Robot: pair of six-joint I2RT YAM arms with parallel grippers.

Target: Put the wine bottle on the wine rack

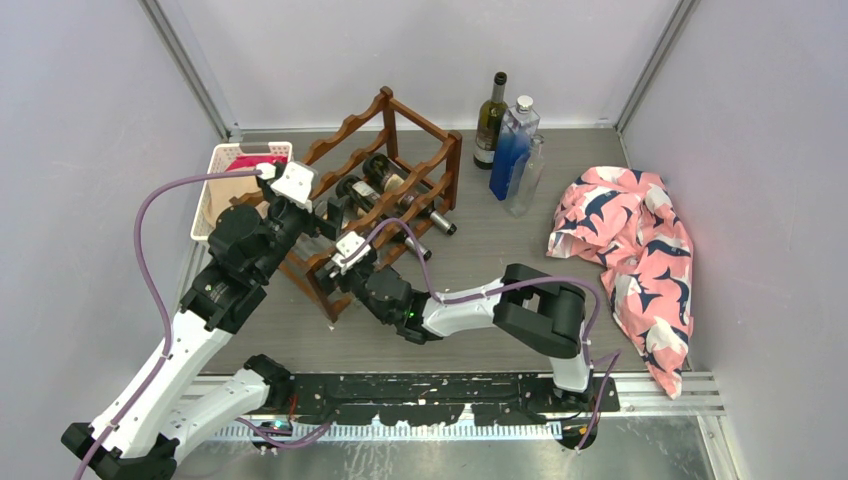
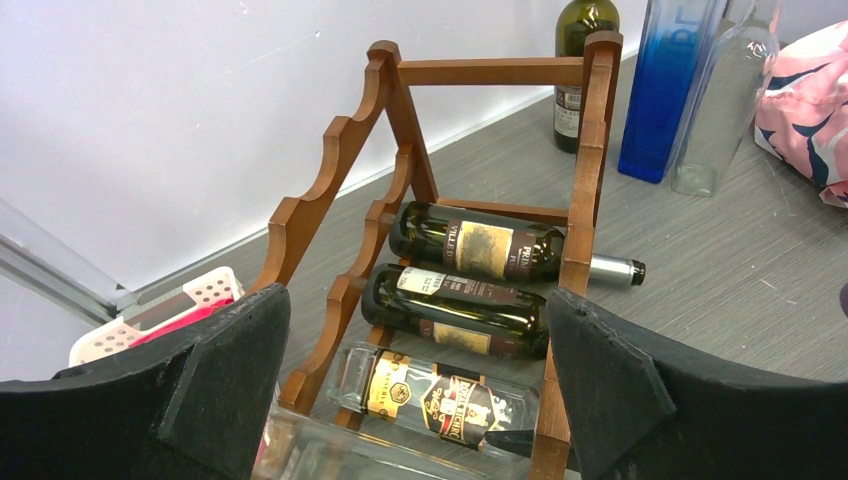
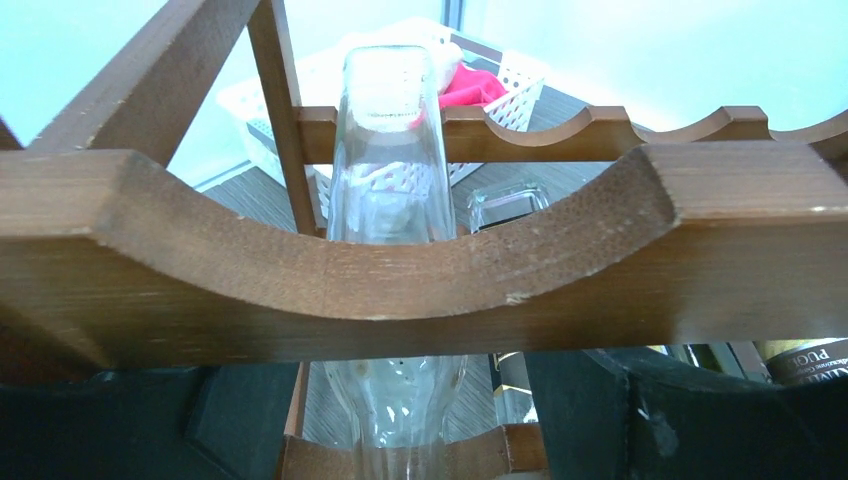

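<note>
From above, the wine rack (image 1: 387,115) stands upper centre on the surface (image 1: 500,240). Left wrist view: the left gripper (image 2: 415,300) has its jaws spread wide before the rack. Right wrist view: the clear wine bottle (image 3: 388,180) lies on the rack's rails at centre; the right gripper (image 3: 410,410) has its jaws parted beside it, not touching.

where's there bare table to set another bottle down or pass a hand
Widest bare table lies between the wine rack and the floral cloth, in front of the standing bottles. A narrower strip runs along the near edge in front of the rack. Crowded on the left: white basket beside the rack, left arm and right arm both at it.
</note>
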